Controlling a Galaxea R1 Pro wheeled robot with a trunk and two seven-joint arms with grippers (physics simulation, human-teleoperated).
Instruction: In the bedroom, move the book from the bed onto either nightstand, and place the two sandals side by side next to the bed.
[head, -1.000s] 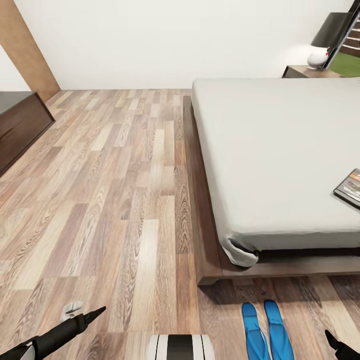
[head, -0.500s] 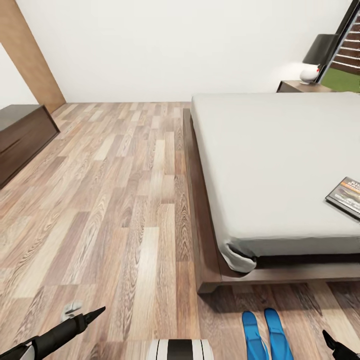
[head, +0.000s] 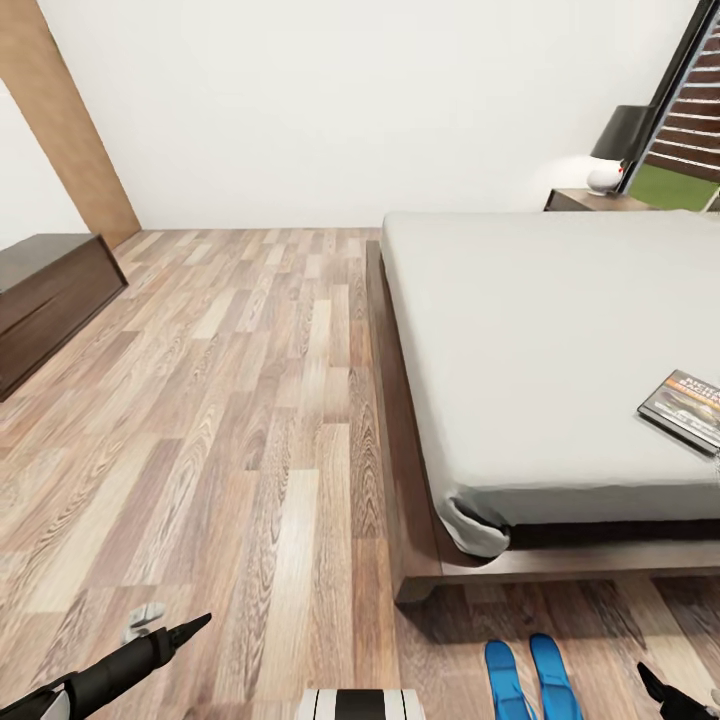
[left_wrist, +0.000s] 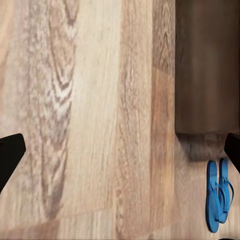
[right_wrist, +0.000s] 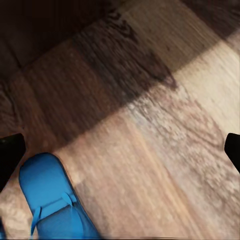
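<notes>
Book (head: 686, 402) is what I am after: a thin dark paperback lying flat on the grey mattress at about 3 o'clock in my head view, cut by the frame edge. Both my jaws stand wide and hold nothing; my left gripper (left_wrist: 120, 150) looks down on plank floor (head: 220, 400) with the bed base and both sandals at the right edge, my right gripper (right_wrist: 120, 150) on floor beside one blue sandal (right_wrist: 52, 205). Out from there, the two sandals (head: 530, 680) lie side by side at 6 o'clock, just off the foot of the bed (head: 540, 340). A nightstand (head: 590, 200) with a lamp (head: 612, 145) stands at 1 o'clock. I judge the book light, slightly flexible and slick-covered; I would pinch an edge, pressing into the soft mattress.
</notes>
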